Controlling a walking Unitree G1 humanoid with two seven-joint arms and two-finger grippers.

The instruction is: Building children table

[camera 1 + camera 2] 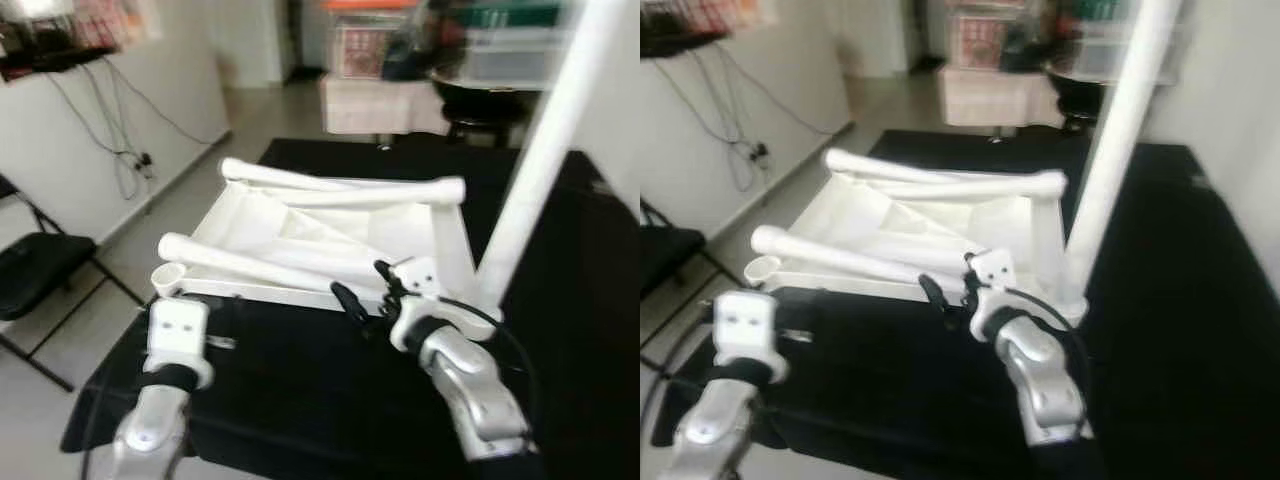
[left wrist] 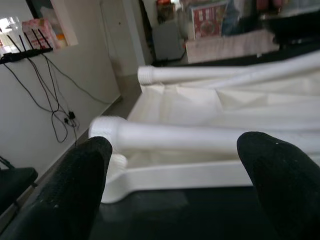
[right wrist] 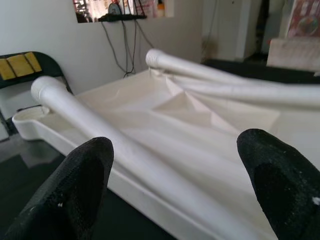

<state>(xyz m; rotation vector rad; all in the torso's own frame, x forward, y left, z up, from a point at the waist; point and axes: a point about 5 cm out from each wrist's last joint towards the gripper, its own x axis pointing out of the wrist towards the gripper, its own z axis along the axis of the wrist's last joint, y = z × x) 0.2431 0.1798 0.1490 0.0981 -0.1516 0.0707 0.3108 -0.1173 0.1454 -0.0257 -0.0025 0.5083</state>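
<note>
A white children's table top (image 1: 300,225) lies upside down on the black-covered work surface (image 1: 300,400). One loose white leg (image 1: 260,262) lies across its near side and two more legs across its far side. A fourth leg (image 1: 545,150) stands upright at the top's right corner. My right gripper (image 1: 365,292) is open at the top's near edge, just short of the near leg (image 3: 125,150). My left gripper (image 2: 172,152) is open too, low at the front left corner, facing the end of that leg (image 2: 107,130).
A black folding chair (image 1: 35,265) stands on the floor to the left. Cables (image 1: 120,150) hang down the white wall beyond it. Boxes and storage bins (image 1: 380,95) crowd the back of the room.
</note>
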